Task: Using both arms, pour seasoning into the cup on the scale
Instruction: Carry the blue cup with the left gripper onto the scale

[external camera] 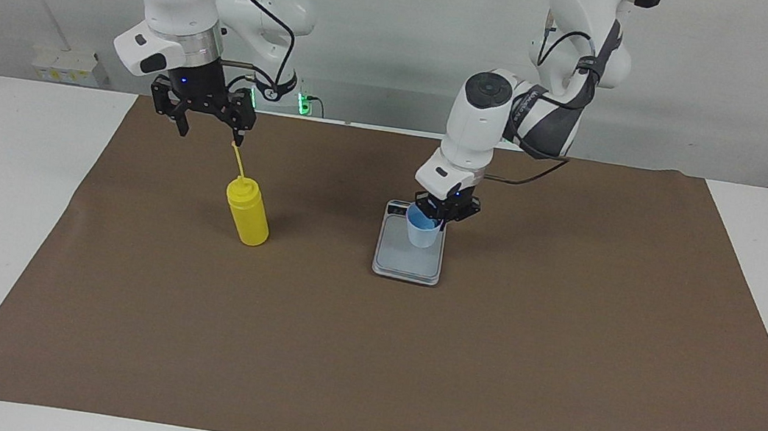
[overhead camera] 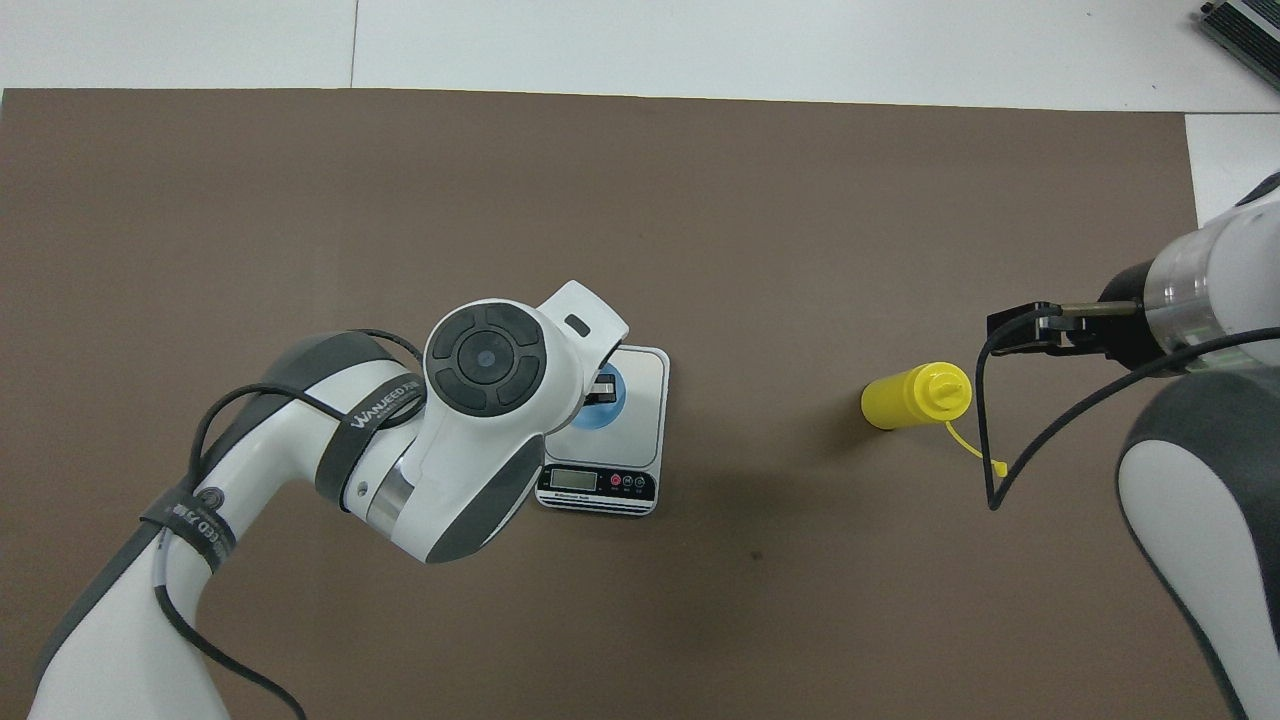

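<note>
Left gripper fingers are pinching the cup rim, holding it on the scale, mid-table toward the robots' edge. Right gripper fingers are hanging spread, up in the air over the bottle's nozzle. Bottle is standing upright toward the right arm's end. You're looking at a downward reach; right arm is nearer.
</note>
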`<move>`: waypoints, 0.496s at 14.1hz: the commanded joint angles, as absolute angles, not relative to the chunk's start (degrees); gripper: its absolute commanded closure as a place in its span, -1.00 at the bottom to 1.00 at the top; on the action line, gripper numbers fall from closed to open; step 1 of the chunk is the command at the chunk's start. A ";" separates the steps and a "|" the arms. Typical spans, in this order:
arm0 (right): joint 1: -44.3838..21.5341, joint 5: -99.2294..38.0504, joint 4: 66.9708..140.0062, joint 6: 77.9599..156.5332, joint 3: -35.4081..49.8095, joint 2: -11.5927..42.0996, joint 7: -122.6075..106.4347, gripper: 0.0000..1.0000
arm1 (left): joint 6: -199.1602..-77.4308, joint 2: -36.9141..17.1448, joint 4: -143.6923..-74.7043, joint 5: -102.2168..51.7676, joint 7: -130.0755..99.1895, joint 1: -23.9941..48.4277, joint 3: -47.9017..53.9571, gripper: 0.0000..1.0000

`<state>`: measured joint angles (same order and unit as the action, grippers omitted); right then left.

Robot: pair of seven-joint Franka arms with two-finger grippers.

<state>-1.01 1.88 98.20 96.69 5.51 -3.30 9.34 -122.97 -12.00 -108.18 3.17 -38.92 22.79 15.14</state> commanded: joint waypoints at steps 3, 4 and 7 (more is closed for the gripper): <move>-0.18 0.62 99.40 96.50 5.71 -4.57 8.17 -1.00 | -127.53 -13.36 -110.13 4.57 -40.25 23.82 14.24 1.00; -0.18 0.62 99.40 96.50 5.71 -4.57 8.17 -1.00 | -127.79 -13.36 -110.13 4.57 -40.25 23.82 14.24 1.00; -0.18 0.62 99.40 96.68 5.71 -4.57 7.91 -1.00 | -128.58 -13.88 -110.13 4.57 -40.17 23.82 14.33 -0.56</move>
<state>-1.01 1.88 98.20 96.69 5.51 -3.30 9.34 -126.99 -13.89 -109.24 3.20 -38.94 22.95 15.02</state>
